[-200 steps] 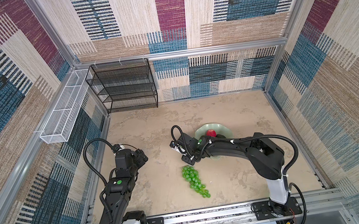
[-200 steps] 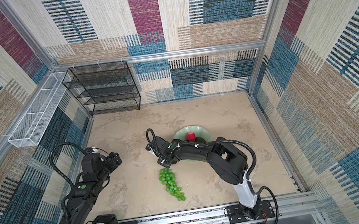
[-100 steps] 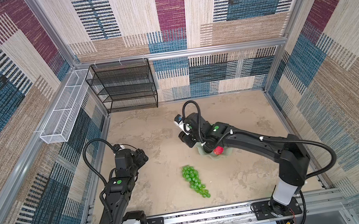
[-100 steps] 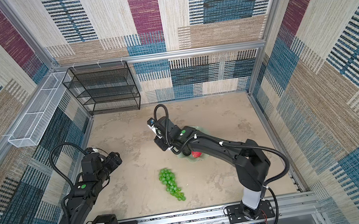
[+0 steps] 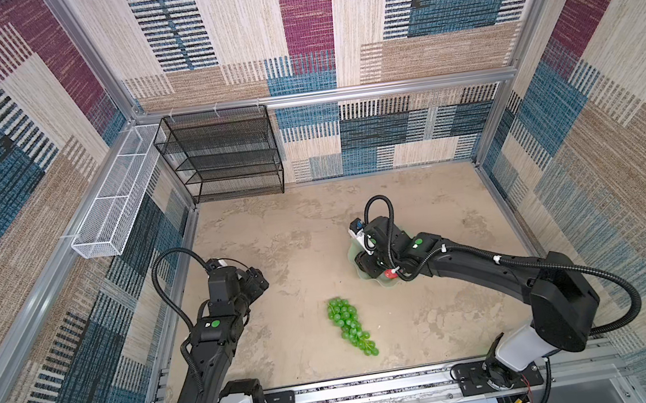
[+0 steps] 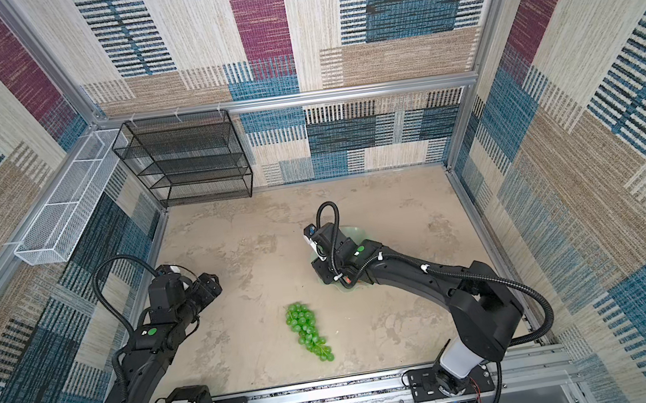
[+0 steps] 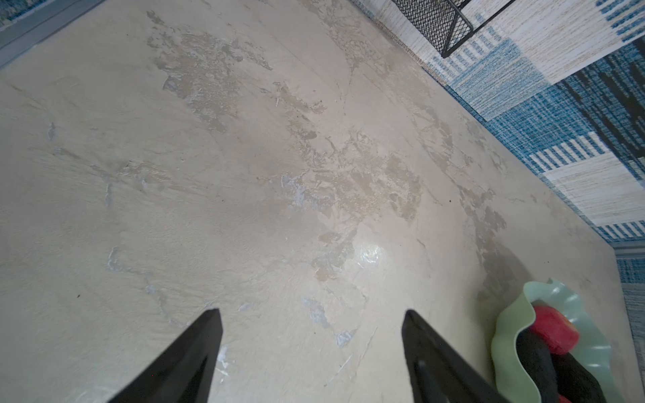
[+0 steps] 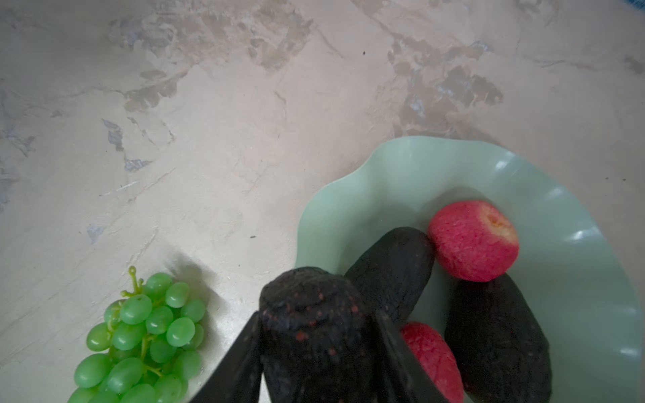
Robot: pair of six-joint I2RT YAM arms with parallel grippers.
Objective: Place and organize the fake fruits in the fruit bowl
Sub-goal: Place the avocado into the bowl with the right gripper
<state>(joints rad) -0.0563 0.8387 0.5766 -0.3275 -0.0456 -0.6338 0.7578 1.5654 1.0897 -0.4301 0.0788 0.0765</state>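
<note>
My right gripper is closed on a dark, nearly black, bumpy-skinned fake avocado. One black finger presses on each side of its fat body. The avocado is at the left edge of the pale mint-green shiny bowl with the wavy rim. The bowl sits a bit right of the middle of the beige, blotchy table. I cannot tell if the avocado touches the rim.

I think this avocado is light and hard. Its rough skin should stop it from sliding out of my grip. The fat middle is the best place to hold it, and that is where I have it. The bowl looks smooth and slippery, so I guess round fruit can roll in it. A bump may push the bowl along too.

Two more dark avocados lie inside the bowl. Two small red apples are tucked against them.

The long bunch of bright green grapes lies on the table, near and left of the bowl, apart from it. The grapes are little shiny balls on thin stems. I guess the bunch is floppy and slippery. I would grab it at the thick end by the stem.

My left gripper is wide open and has nothing in it. It is over bare table on the left.
</note>
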